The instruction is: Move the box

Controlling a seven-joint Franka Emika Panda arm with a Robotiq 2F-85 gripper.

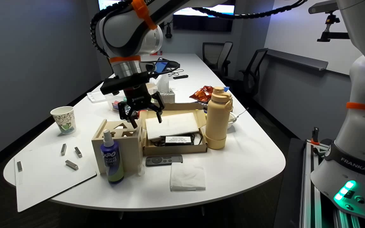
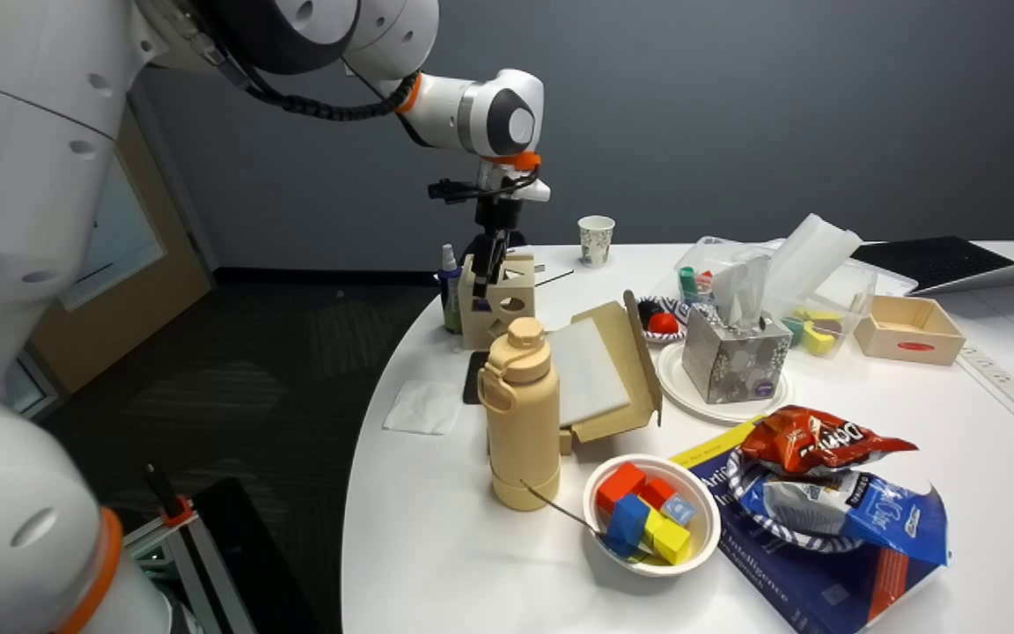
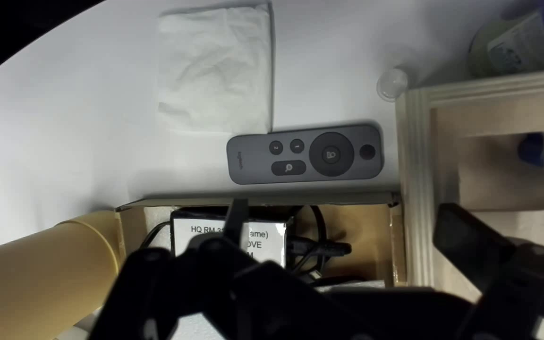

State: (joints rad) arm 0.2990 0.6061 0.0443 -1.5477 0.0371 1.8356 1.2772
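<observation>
The box (image 1: 131, 155) is a pale wooden cube with holes in its top and side. It stands upright on the table, and also shows in an exterior view (image 2: 521, 283) and at the right edge of the wrist view (image 3: 489, 115). My gripper (image 1: 147, 123) points down above the box's edge beside the cardboard tray. It is open, with nothing between the fingers. In the wrist view the gripper (image 3: 344, 211) has its right finger over the box's top and its left finger over the tray. In an exterior view the gripper (image 2: 484, 280) partly covers the box.
A purple spray bottle (image 1: 111, 161) stands close against the box. A cardboard tray (image 1: 176, 149) with a black adapter is on its opposite side. A remote (image 1: 163, 160), a napkin (image 1: 187, 177) and a tall yellowish jug (image 1: 218, 120) are nearby. A whiteboard panel (image 1: 49, 180) overhangs the table edge.
</observation>
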